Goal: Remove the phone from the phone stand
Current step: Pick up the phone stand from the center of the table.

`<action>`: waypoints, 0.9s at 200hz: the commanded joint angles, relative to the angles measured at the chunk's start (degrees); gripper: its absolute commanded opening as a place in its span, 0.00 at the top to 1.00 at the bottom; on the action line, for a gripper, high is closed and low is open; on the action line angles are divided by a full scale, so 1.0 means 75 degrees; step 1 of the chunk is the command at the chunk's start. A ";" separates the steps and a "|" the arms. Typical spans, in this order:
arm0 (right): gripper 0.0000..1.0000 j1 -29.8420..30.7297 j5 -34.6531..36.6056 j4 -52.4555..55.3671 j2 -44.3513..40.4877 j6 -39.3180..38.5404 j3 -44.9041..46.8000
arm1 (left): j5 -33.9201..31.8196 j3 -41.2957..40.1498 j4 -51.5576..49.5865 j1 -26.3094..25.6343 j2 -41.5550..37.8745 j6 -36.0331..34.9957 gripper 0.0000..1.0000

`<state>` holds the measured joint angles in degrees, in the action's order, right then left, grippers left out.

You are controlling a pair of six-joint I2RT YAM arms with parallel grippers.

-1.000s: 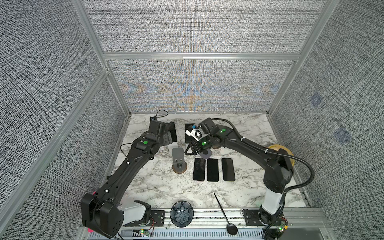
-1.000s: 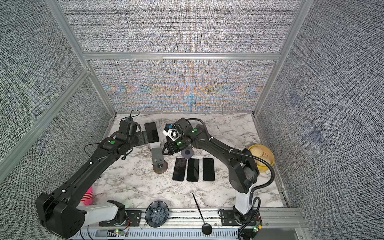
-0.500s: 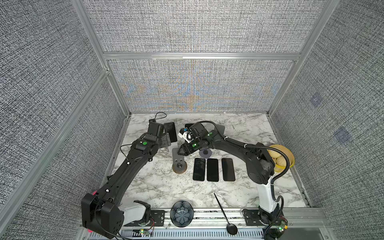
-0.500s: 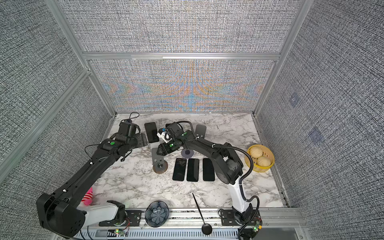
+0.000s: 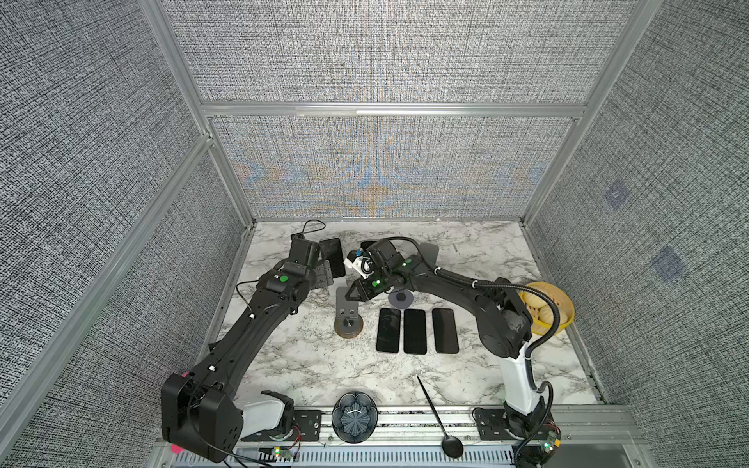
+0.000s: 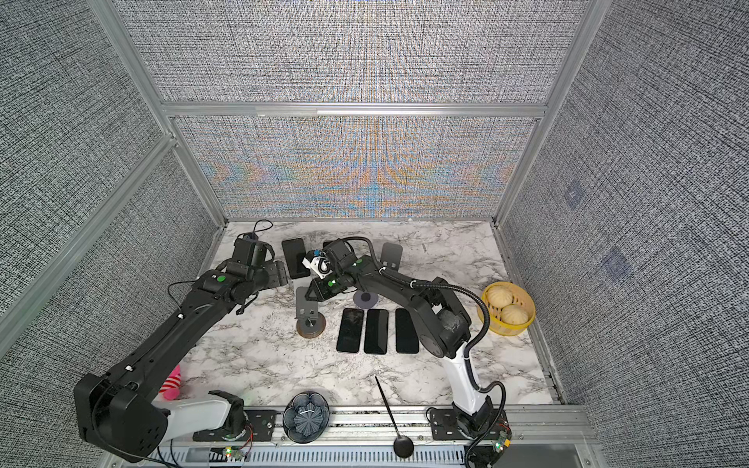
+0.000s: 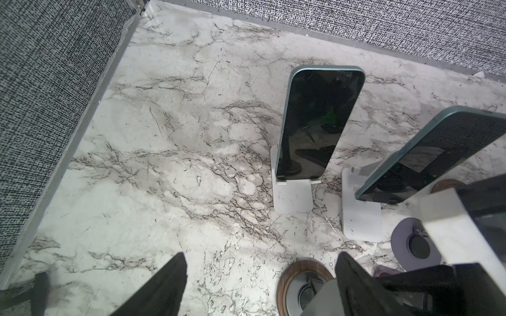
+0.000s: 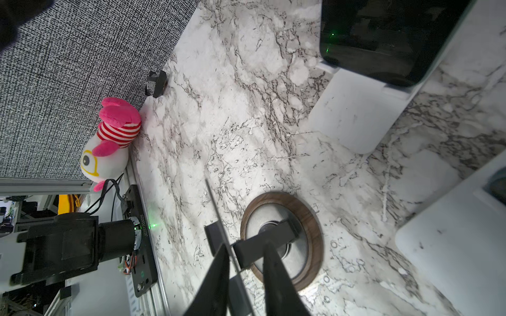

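Status for you: the phone (image 7: 320, 123) sits leaning back in its white stand (image 7: 291, 197), at about 11 o'clock on the table (image 5: 316, 364) in both top views. A second phone (image 7: 427, 153) leans on a second white stand (image 7: 361, 216) just at its 3 o'clock, partly hidden behind the right wrist in the top views. Your left gripper (image 7: 260, 287) has its jaws spread wide with bare marble and part of the grey stand showing between them. It holds nothing and sits near the phone's 7 o'clock, not touching it. Your right gripper (image 8: 246, 246) is down at the grey stand (image 5: 347, 310), at roughly 6 o'clock from the phone. Its jaws are narrow and straddle the top edge of that stand's thin back plate. One finger (image 8: 216, 273) lies against the plate, but light shows on the other side, so you can't tell from this whether it is actually clamped. Three phones (image 5: 414, 331) lie flat side by side at the 3 o'clock side of the grey stand's wood-ringed base.
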<state>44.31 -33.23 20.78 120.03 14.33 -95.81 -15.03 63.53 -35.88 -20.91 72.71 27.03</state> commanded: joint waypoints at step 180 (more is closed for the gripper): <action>1.00 -0.1865 -0.1034 0.2186 -0.3836 -0.0258 0.1525 | 0.0411 0.0863 -0.0071 0.0010 0.0728 0.0017 0.07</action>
<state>34.41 -39.55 28.01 96.33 15.86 -86.39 -13.26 68.95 -36.10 -20.86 77.34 27.00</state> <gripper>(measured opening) 0.049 0.914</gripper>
